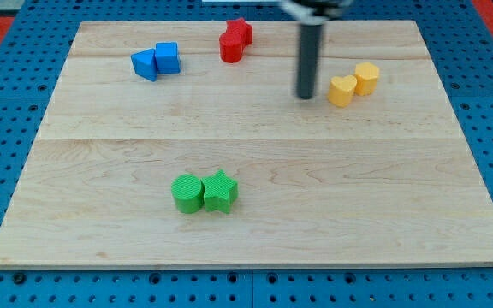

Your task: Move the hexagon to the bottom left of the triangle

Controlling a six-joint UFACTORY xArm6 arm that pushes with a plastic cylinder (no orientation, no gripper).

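On the wooden worktop [255,222], which lies on a blue pegboard [7,94], four pairs of blocks are seen. The dark rod ends in my tip [305,96], which is set down just to the view's left of the yellow heart [342,90], close to it but with a narrow gap visible, so no contact can be confirmed. No hand is fitted to the rod, so there is nothing to be spread or pressed together. The heart is touched on its upper right by a yellow hexagon [367,78]. Well to the view's left of my tip, near the view's top, a blue triangle [145,64] is found, with a blue cube [167,57] touching its right side. Between that pair and my tip, also near the top edge, two red blocks are placed together: a red star [241,32] and a second red block [230,46] whose shape cannot be made out. Far below my tip and to its left, a green cylinder [187,192] and a green star [220,190] are set side by side, touching.
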